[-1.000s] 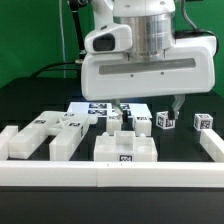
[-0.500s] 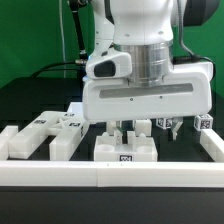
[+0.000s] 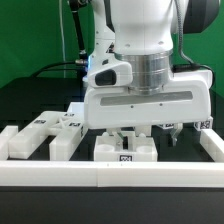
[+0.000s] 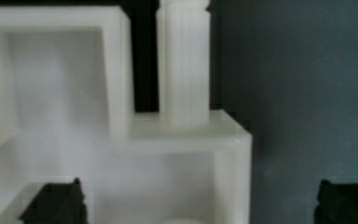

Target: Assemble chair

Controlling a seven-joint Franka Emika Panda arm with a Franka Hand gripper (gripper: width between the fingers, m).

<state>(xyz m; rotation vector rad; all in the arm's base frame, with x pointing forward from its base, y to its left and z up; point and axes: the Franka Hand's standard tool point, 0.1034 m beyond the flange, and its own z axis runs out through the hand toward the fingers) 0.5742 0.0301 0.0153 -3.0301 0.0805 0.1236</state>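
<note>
Gripper (image 3: pixel 147 135) hangs low over blocky chair part (image 3: pixel 124 150), just behind front rail (image 3: pixel 60 172). Fingers (image 4: pixel 51 203) wide open, hold nothing, likely lined up to grab it. Other chair parts (image 3: pixel 45 135) wait behind same rail.

This is looking like a robotics lab: a white robot arm (image 3: pixel 150 30) is working over a black bench (image 3: pixel 40 100) fenced by white border rails (image 3: pixel 60 172), a green screen (image 3: pixel 30 40) is hanging behind, and tagged white chair parts (image 3: pixel 30 138) are lying out.
</note>
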